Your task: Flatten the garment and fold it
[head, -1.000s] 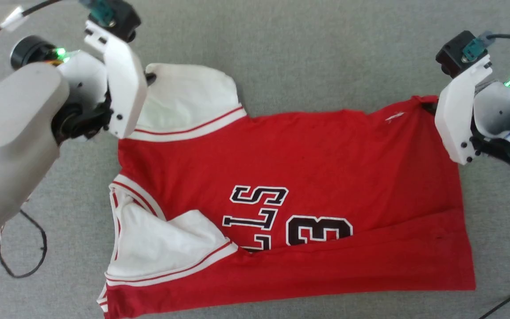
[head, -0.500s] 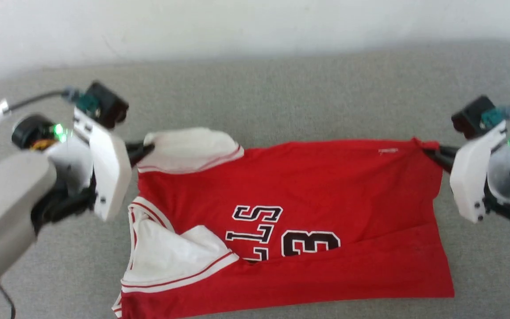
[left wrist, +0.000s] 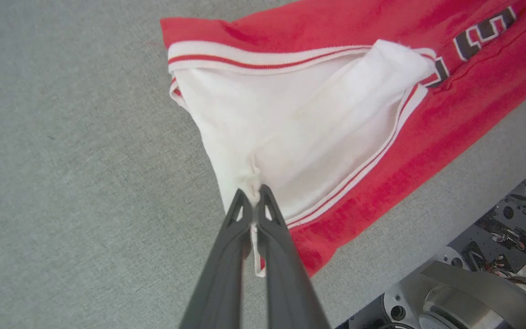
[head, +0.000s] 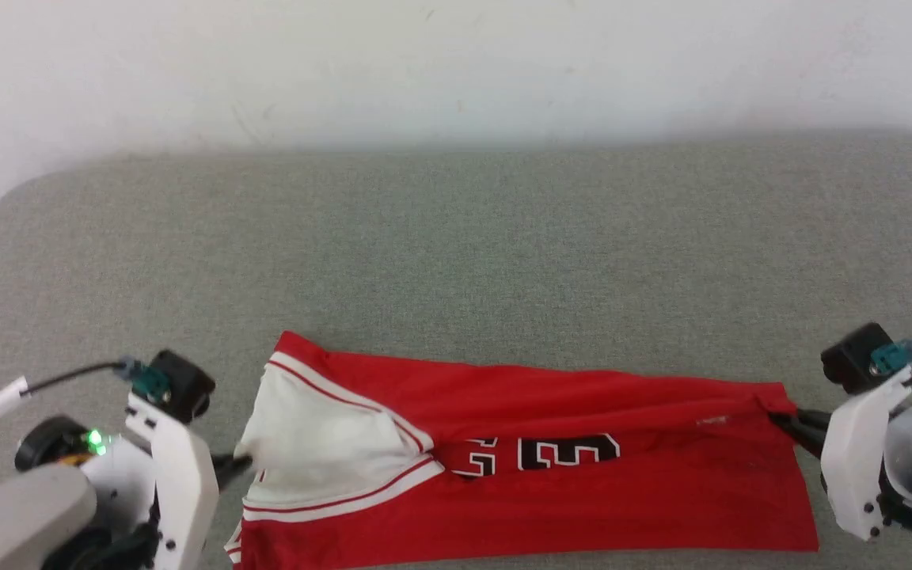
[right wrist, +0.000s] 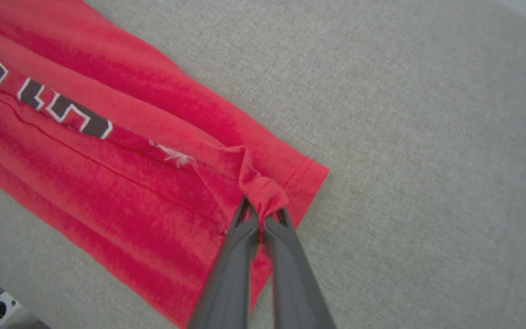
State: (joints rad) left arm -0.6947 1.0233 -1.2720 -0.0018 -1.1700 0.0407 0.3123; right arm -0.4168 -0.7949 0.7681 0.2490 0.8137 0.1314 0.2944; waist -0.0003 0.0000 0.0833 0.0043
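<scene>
The jersey (head: 583,507) lies as a long folded band near the front edge of the grey desk (head: 456,261), with its white sleeve (left wrist: 299,123) on top at the left end. The left end effector (left wrist: 254,194) is pinched on a tuck of that sleeve. The right end effector (right wrist: 263,214) is pinched on a bunched red hem corner (right wrist: 265,194). The knit looks light, limp and stretchy, so it will likely sag between holds. Seamed edges and corners should grip best. How many layers each pinch has caught is hard to tell.

matt cloth garment (head: 583,507), rough fabric surface (head: 456,261)
</scene>
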